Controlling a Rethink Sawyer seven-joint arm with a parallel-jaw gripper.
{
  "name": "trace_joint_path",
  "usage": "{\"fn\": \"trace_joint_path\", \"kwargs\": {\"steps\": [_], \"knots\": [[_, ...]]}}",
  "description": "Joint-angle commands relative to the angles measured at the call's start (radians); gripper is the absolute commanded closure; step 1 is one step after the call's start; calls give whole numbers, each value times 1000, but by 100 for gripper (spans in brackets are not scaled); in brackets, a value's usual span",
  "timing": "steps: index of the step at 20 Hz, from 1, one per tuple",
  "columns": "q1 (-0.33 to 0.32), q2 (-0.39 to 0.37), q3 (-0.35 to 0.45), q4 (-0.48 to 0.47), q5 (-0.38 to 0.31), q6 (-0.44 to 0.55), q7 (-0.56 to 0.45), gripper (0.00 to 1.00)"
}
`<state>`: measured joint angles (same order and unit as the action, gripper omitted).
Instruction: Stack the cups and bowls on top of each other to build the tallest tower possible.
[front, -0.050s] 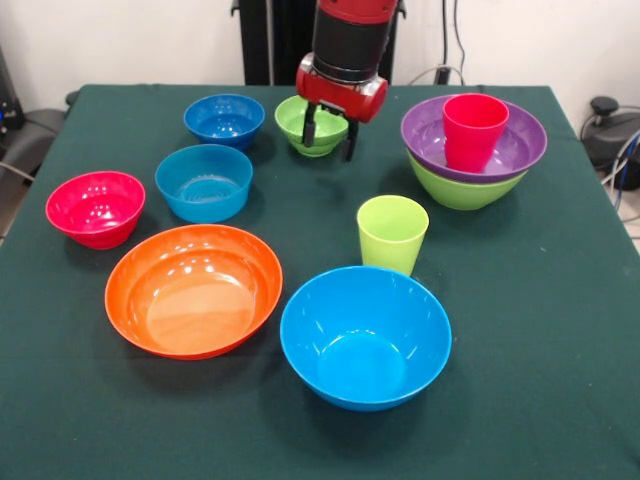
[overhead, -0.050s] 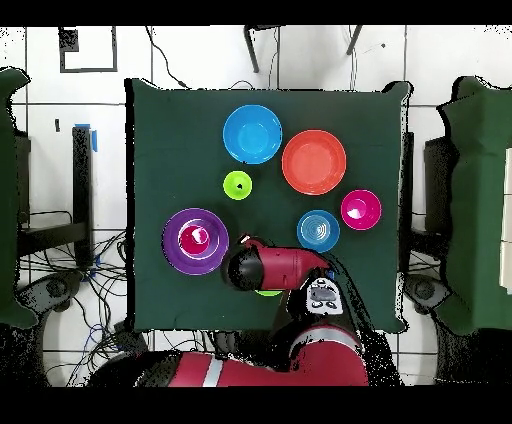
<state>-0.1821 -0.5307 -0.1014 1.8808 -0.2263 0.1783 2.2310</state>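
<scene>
My gripper (front, -0.050s: 329, 140) hangs open at the far middle of the table, just in front and to the right of the small lime-green bowl (front, -0.050s: 310, 128). One finger (front, -0.050s: 308, 130) shows against the bowl's inside and the other stands just outside its right rim. The tower (front, -0.050s: 474, 150) is a large lime-green bowl (front, -0.050s: 460, 190) holding a purple bowl (front, -0.050s: 425, 135) with a red cup (front, -0.050s: 474, 130) in it. A lime-green cup (front, -0.050s: 392, 232) stands upright mid-table. From overhead the arm (overhead, -0.050s: 270, 268) covers the gripper beside the tower (overhead, -0.050s: 195, 240), and only a sliver of the small green bowl (overhead, -0.050s: 268, 292) shows.
Loose bowls lie around: large light blue (front, -0.050s: 365, 335) at the front, large orange (front, -0.050s: 194, 290), small pink-red (front, -0.050s: 95, 208), small light blue (front, -0.050s: 203, 182), and dark blue (front, -0.050s: 224, 120) just left of the gripper. Cables run behind the table.
</scene>
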Motion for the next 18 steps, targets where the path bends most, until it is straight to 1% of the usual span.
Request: {"fn": "trace_joint_path", "kwargs": {"steps": [1,10,12,15,18], "knots": [[22,-42,69,-5,46,131,73,0],[27,-70,66,16,51,155,84,0],[6,-48,89,22,62,142,85,0],[-22,-7,117,40,71,99,89,0],[-13,12,108,53,75,61,108,0]]}}
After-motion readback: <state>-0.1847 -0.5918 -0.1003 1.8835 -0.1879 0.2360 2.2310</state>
